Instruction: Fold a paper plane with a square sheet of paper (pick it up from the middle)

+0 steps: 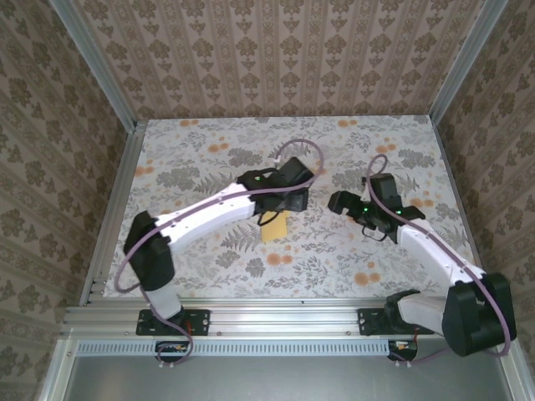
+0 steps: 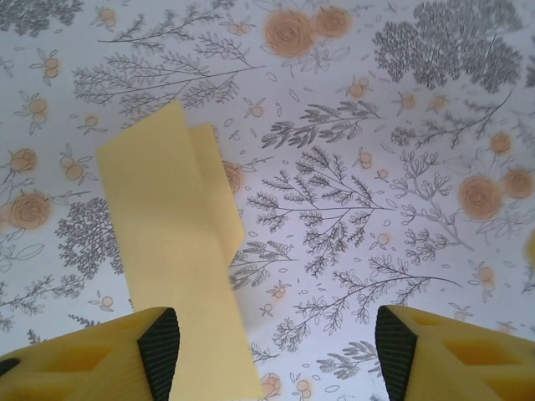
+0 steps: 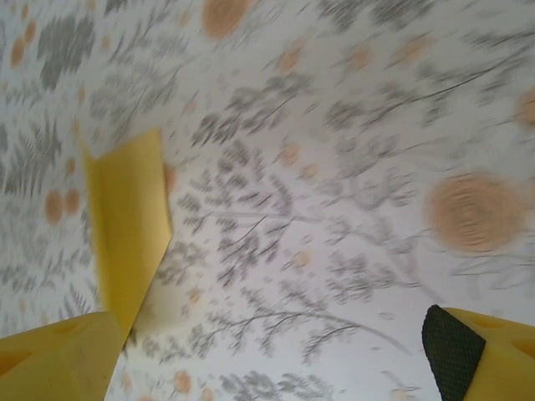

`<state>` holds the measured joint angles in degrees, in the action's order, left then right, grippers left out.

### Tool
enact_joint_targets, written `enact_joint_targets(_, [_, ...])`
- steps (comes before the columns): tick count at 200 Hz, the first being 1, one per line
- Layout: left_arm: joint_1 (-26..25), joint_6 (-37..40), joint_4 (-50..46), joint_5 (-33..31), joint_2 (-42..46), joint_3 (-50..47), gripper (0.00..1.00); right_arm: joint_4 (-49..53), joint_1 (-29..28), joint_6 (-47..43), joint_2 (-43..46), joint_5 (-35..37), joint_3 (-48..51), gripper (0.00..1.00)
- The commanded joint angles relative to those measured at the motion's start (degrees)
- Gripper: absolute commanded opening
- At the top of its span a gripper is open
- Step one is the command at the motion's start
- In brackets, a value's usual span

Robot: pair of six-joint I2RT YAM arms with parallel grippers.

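**Position of the workpiece.** The yellow paper [image 1: 276, 227] lies near the centre of the patterned surface [image 1: 209, 276], directly below the left gripper [image 1: 290, 199] in the top view. The right gripper [image 1: 341, 203] stands to the right of it, clearly apart. The left arm is the nearer one.

**Relation to the fingers.** In the left wrist view the yellow paper [image 2: 171, 242] occupies the left half of the frame. Its long axis runs from the upper left towards the bottom edge, leaning slightly right as it descends. Its lower end passes just beside the dark pad of the left-hand finger [image 2: 160, 351]. The left gripper [image 2: 276, 355] has its fingers spread wide and nothing is clamped between them. The paper sits off-centre in the gap, so a grasp probably requires a shift towards frame left.

In the right wrist view, which is blurred, the yellow paper [image 3: 129, 217] appears at the left edge. Its lower tip runs behind the left-hand finger. The right gripper [image 3: 259, 359] is fully spread and holds nothing.

**Condition of the workpiece.** The paper is no longer a flat square. It is a narrow, elongated strip with one layer folded over another. A crease runs along its length and a pointed flap projects on the right side. A shadow beside that flap suggests the edge stands slightly off the surface. The dart shape is judged incomplete.
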<state>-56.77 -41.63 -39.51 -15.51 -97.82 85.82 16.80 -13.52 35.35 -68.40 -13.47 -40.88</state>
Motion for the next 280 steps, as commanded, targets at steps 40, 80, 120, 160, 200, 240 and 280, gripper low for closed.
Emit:
enact_joint_targets(40, [10.2, -8.1, 16.3, 9.4, 10.9, -24.7, 0.67, -8.5, -13.8, 3.1, -14.5, -7.8, -5.8, 0.93])
enact_joint_targets(80, [14.8, -10.9, 23.6, 13.1, 14.0, -34.1, 0.62, -10.6, -17.0, 7.0, -21.8, -9.6, -7.6, 0.84])
enact_joint_targets(120, [16.5, -11.1, 28.8, 17.0, 13.4, -36.8, 0.54, -11.3, -18.4, 8.8, -26.4, -11.2, -9.0, 0.77])
enact_joint_targets(160, [18.3, -10.3, 35.7, 23.8, 7.8, -35.3, 0.41, -11.1, -18.6, 9.2, -27.8, -10.7, -9.4, 0.74])
enact_joint_targets(200, [19.8, -8.1, 35.8, 24.4, -0.1, -29.7, 0.33, -10.4, -18.5, 9.5, -28.8, -10.3, -10.2, 0.7])
enact_joint_targets(240, [21.5, -8.0, 37.0, 22.0, -3.0, -28.9, 0.33, -10.7, -18.5, 9.6, -30.4, -10.5, -11.3, 0.7])
enact_joint_targets(280, [21.9, -8.6, 36.6, 22.7, -5.9, -27.9, 0.32, -10.5, -18.5, 9.6, -32.5, -11.9, -12.9, 0.68])
